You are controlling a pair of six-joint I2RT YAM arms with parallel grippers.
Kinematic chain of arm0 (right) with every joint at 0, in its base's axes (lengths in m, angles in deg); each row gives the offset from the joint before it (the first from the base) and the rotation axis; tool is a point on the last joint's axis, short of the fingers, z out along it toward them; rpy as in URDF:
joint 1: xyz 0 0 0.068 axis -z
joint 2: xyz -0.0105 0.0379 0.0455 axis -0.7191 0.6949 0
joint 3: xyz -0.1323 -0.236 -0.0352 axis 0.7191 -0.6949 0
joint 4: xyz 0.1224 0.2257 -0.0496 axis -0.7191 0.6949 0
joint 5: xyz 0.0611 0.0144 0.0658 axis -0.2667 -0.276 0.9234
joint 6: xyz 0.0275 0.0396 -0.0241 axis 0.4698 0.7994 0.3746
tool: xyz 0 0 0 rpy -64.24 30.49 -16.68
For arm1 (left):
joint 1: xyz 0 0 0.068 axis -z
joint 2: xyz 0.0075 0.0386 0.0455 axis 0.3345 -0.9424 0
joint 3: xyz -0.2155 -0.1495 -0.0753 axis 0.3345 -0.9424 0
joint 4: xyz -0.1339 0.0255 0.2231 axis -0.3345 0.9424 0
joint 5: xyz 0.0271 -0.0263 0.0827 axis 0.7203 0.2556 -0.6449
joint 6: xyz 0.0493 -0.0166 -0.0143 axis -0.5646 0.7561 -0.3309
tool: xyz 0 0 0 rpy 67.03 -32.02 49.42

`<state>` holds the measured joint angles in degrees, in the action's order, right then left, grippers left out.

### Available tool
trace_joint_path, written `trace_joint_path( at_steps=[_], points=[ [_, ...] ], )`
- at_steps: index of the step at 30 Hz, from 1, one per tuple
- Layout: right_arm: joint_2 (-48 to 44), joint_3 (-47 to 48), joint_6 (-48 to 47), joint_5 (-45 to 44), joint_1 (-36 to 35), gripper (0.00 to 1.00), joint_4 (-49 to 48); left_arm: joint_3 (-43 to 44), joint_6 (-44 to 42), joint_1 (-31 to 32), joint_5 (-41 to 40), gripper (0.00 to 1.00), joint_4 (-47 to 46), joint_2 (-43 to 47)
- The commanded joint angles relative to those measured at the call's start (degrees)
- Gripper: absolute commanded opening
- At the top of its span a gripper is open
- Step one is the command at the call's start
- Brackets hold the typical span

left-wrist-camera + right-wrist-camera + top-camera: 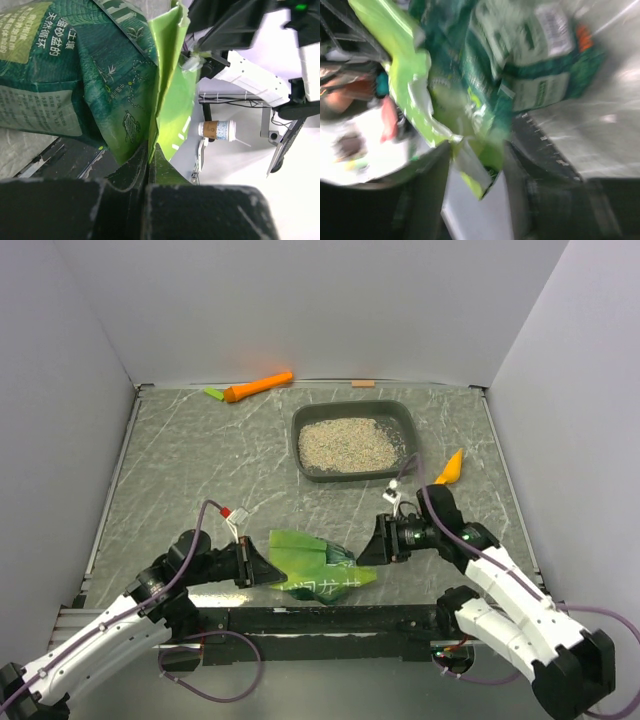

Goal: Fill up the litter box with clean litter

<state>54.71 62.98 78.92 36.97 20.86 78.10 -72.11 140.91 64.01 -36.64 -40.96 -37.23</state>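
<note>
The dark grey litter box stands at the back middle of the table with a layer of beige clean litter in it. The green-teal bag is at the near edge between my two grippers. My left gripper is shut on the bag's light green edge, with the jaws pressed together in the left wrist view. My right gripper is open at the bag's right end. In the blurred right wrist view a corner of the bag hangs between the spread fingers.
A small orange scoop lies right of the litter box. An orange carrot-shaped item and a green piece lie at the back left by the wall. White walls enclose the table on three sides.
</note>
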Motion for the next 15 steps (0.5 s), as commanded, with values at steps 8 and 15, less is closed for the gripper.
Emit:
trace_joint_path(
  at_steps=[8, 15],
  points=[
    [1.62, 22.93, -13.28, -19.56, -11.76, 0.59, 3.84, 2.05, -2.44, -0.26, 1.04, 0.01, 4.61, -4.73],
    [8.67, 28.66, -23.99, -20.53, -27.51, 0.59, 5.50, 3.98, -2.79, -0.26, -3.35, 0.01, 9.43, -4.91]
  ],
)
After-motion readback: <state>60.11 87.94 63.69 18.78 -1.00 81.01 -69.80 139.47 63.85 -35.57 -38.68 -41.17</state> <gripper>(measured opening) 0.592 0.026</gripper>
